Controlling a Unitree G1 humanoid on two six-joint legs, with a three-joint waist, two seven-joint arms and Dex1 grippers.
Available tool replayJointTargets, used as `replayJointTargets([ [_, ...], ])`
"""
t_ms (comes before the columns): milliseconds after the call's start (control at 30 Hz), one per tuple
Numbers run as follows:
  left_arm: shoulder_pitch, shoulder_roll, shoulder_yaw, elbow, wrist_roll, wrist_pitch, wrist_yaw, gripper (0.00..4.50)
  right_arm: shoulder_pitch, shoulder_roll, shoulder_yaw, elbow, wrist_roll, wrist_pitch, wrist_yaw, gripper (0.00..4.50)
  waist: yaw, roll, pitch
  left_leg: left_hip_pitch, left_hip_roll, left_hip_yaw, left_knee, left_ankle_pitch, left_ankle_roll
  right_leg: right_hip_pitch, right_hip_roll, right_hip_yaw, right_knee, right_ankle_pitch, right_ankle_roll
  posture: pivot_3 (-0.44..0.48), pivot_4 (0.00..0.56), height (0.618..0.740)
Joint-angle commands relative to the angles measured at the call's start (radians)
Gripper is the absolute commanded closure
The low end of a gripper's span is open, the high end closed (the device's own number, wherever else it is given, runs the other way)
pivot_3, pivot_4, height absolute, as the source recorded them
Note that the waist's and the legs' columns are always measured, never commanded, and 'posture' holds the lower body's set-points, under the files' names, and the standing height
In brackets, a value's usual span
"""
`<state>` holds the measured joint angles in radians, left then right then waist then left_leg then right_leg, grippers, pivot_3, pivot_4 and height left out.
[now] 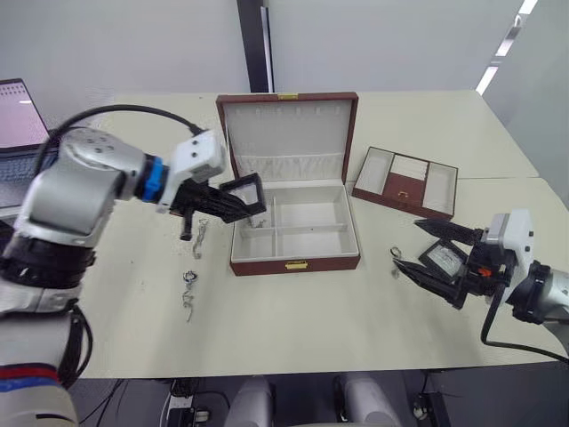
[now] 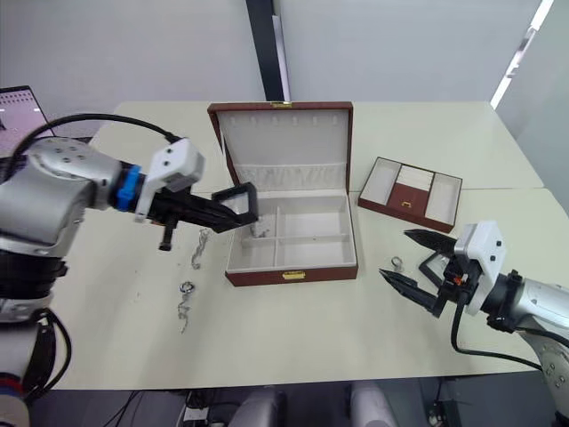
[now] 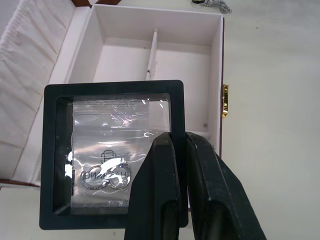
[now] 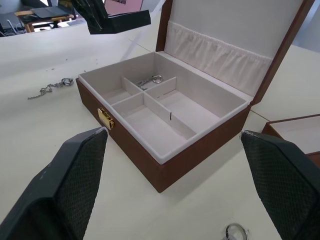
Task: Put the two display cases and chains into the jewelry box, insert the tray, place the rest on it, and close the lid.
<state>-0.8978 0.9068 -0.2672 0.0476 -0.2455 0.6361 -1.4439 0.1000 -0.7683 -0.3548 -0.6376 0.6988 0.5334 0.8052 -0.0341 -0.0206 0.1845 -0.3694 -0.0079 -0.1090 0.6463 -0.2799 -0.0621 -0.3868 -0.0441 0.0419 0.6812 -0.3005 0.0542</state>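
Cream tabletop (image 1: 293, 329) fills the middle of the frame, with the jewelry box (image 1: 295, 233) at centre, its lid (image 1: 286, 133) raised upright behind it. At left of centre, the left gripper (image 1: 233, 205) pinches 1 display case (image 1: 244, 197) by its black frame, above the box's left edge. At lower right, the right gripper (image 2: 416, 264) is spread wide and empty beside a second display case (image 1: 442, 260). At upper right lies the tray (image 1: 405, 181); 2 chains (image 1: 189, 289) lie at lower left.
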Motion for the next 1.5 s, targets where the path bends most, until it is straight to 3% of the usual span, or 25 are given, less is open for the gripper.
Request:
replayJointTargets([
  [33,-0.068,-0.063,-0.031,0.066,0.049,-0.069,0.019,4.49,0.02,0.01,-0.042,-0.056,0.013,-0.012,-0.031,0.0,0.001,0.0,0.0,0.0,0.0,0.0,0.0,0.0,0.0,0.0,0.0,0.0,0.0,0.0,0.0,0.0,0.15,0.74],
  [600,-0.218,-0.434,-0.127,0.609,0.259,-0.475,0.093,4.49,0.08,0.032,-0.045,-0.112,0.005,-0.011,-0.122,0.0,0.001,-0.001,0.0,-0.001,-0.001,0.0,0.001,0.0,0.0,0.0,0.0,0.0,0.0,0.0,0.0,0.0,0.15,0.74],
  [900,-0.24,-0.481,-0.107,0.738,0.302,-0.557,0.116,4.49,0.107,0.035,-0.06,-0.131,0.014,-0.012,-0.137,0.0,0.0,-0.001,0.0,-0.001,-0.001,0.0,0.001,0.0,0.0,0.0,0.0,0.0,0.0,0.0,0.0,0.0,0.15,0.74],
  [1267,-0.23,-0.484,-0.093,0.738,0.31,-0.55,0.115,4.49,0.101,0.035,-0.05,-0.125,0.012,-0.013,-0.14,0.0,0.0,-0.001,0.0,-0.001,-0.001,0.0,0.001,0.0,0.0,0.0,0.0,0.0,0.0,0.0,0.0,0.0,0.15,0.74],
  [1500,-0.234,-0.494,-0.07,0.735,0.292,-0.531,0.113,2.46,0.099,0.035,-0.05,-0.118,0.012,-0.014,-0.134,0.0,0.0,-0.001,0.0,-0.001,-0.001,0.0,0.001,0.0,0.0,0.0,0.0,0.0,0.0,0.0,0.0,0.0,0.15,0.74],
])
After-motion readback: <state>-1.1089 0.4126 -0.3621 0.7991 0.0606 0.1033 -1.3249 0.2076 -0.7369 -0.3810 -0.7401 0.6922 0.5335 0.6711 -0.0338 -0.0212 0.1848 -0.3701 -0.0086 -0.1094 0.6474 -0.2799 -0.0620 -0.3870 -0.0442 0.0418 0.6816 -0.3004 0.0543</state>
